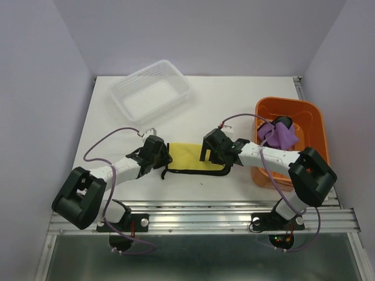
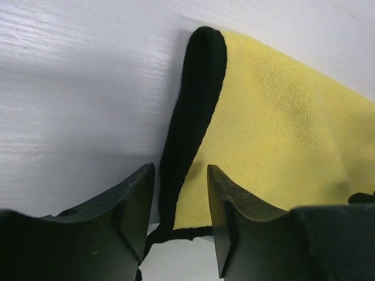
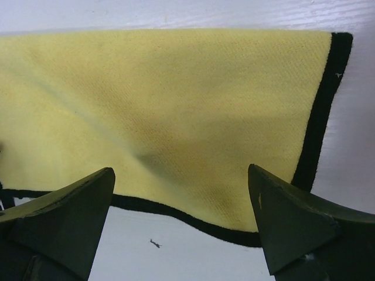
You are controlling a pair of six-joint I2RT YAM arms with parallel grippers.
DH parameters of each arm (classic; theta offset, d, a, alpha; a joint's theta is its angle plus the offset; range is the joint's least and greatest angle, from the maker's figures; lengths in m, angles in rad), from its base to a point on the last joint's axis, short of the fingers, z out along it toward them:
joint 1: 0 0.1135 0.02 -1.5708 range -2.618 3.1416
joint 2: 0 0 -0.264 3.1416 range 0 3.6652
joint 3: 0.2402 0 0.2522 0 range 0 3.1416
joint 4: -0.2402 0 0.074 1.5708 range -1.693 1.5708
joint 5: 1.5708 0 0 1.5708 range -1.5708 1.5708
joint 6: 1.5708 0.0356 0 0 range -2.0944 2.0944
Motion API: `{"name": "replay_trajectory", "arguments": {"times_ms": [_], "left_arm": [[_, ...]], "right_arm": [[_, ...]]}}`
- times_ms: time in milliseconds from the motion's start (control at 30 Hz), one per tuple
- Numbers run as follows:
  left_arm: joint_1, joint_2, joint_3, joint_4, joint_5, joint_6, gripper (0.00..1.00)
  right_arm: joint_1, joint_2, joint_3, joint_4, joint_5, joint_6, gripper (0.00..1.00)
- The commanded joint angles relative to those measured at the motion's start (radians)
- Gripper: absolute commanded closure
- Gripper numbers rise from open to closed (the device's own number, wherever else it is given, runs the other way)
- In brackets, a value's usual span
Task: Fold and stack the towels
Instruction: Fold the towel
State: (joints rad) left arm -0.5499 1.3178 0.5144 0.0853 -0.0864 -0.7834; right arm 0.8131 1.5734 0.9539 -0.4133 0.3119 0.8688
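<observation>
Left tool [image 2: 180, 170]: low at the yellow towel's 9 o'clock end. Its jaws are roughly half apart, with 1 finger on each side of the raised black edging and a gap left beside the cloth.
Right tool [image 3: 181, 172]: low over the same towel's 3 o'clock end. Its jaws are spread wide and hold nothing. The cloth's near edge lies across the gap between its 2 fingers.
Yellow towel [image 1: 187, 155]: on the tabletop between the 2 tools, close to the front rail. It is spread mostly flat, with its long side running from 9 to 3 o'clock. Black edging shows along the near edge and at both short ends. The 9 o'clock end is humped up in a fold.
Tabletop [image 1: 222, 99]: white, carrying the towel and both baskets.
Orange basket [image 1: 310, 117]: at 3 o'clock of the yellow towel, against the tabletop's right edge. The right arm's forearm crosses over its near left corner.
Purple towel [image 1: 280, 136]: crumpled inside the orange basket on its 9 o'clock side, lying below the rim.
White mesh basket [image 1: 183, 88]: at 11 o'clock of the yellow towel and well apart from it, toward the far edge. It sits askew to the tabletop's sides.
</observation>
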Motion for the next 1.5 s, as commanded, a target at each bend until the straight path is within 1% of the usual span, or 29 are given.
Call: {"name": "replay_trajectory", "arguments": {"times_ms": [0,133,200,233,300,333,367,400,433,500,633,767,800,833,900,933,967,1133,1233,1267,1333,1367,1400,1433,1467], "left_arm": [[-0.001,0.014,-0.002,0.021,-0.015,0.001,0.54],[-0.001,0.02,-0.019,0.014,-0.013,-0.002,0.71],[-0.001,0.014,-0.027,0.013,-0.003,-0.004,0.74],[-0.001,0.002,-0.033,0.013,-0.003,-0.005,0.8],[-0.001,-0.012,-0.037,0.001,-0.012,-0.011,0.82],[-0.001,-0.025,-0.037,-0.008,-0.028,-0.013,0.86],[-0.001,-0.031,-0.036,-0.034,-0.041,-0.02,0.89],[-0.001,-0.034,-0.033,-0.048,-0.056,-0.023,0.93],[-0.001,-0.04,-0.031,-0.068,-0.079,-0.025,0.99],[0.001,-0.043,-0.033,-0.076,-0.092,-0.024,1.0],[0.001,-0.045,-0.039,-0.079,-0.084,-0.023,1.0],[0.001,-0.064,-0.053,-0.084,-0.09,-0.03,1.0],[0.001,-0.071,-0.053,-0.084,-0.09,-0.031,0.99],[0.001,-0.074,-0.056,-0.084,-0.09,-0.031,0.94],[0.001,-0.078,-0.056,-0.084,-0.09,-0.031,0.94],[0.001,-0.086,-0.059,-0.084,-0.09,-0.033,0.91],[0.001,-0.091,-0.062,-0.107,-0.092,-0.036,0.91],[0.002,-0.124,-0.07,-0.119,-0.095,-0.034,0.89],[0.002,-0.143,-0.071,-0.13,-0.095,-0.036,0.88],[0.002,-0.149,-0.073,-0.131,-0.095,-0.036,0.88],[0.002,-0.163,-0.076,-0.131,-0.09,-0.036,0.84],[0.002,-0.167,-0.077,-0.131,-0.092,-0.037,0.83],[0.002,-0.172,-0.079,-0.133,-0.093,-0.037,0.83],[0.002,-0.178,-0.079,-0.134,-0.093,-0.037,0.82],[0.002,-0.18,-0.077,-0.134,-0.092,-0.036,0.81]], "right_arm": [[0.008,-0.026,-0.063,0.048,-0.01,0.038,0.0],[0.006,-0.056,-0.102,0.028,0.027,0.065,0.0],[0.004,-0.07,-0.121,0.036,0.026,0.073,0.0],[0.0,-0.081,-0.136,0.042,0.024,0.075,0.0],[0.001,-0.087,-0.15,0.042,0.024,0.079,0.0],[0.0,-0.095,-0.165,0.048,0.029,0.079,0.0],[0.0,-0.096,-0.173,0.05,0.029,0.081,0.0],[-0.002,-0.099,-0.176,0.05,0.03,0.081,0.0],[-0.005,-0.104,-0.175,0.053,0.035,0.078,0.0],[-0.005,-0.11,-0.156,0.041,0.044,0.064,0.0],[-0.005,-0.128,-0.101,-0.025,0.127,0.061,0.0],[-0.006,-0.142,-0.072,-0.064,0.17,0.053,0.0],[-0.006,-0.142,-0.07,-0.071,0.18,0.052,0.0],[-0.011,-0.142,-0.069,-0.084,0.193,0.052,0.0],[-0.014,-0.136,-0.075,-0.081,0.191,0.041,0.0],[-0.017,-0.132,-0.078,-0.067,0.181,0.035,0.0],[-0.017,-0.125,-0.081,-0.059,0.174,0.023,0.0],[-0.018,-0.082,-0.098,-0.016,0.133,0.006,0.02],[-0.02,-0.05,-0.101,-0.013,0.141,0.004,0.13],[-0.02,-0.038,-0.107,-0.01,0.144,0.009,0.21],[-0.022,-0.027,-0.119,0.001,0.142,0.015,0.28],[-0.026,-0.021,-0.13,0.017,0.133,0.013,0.34],[-0.026,-0.018,-0.138,0.027,0.127,0.013,0.36],[-0.028,-0.015,-0.141,0.042,0.118,0.013,0.47],[-0.028,-0.013,-0.145,0.048,0.113,0.013,0.5]]}}
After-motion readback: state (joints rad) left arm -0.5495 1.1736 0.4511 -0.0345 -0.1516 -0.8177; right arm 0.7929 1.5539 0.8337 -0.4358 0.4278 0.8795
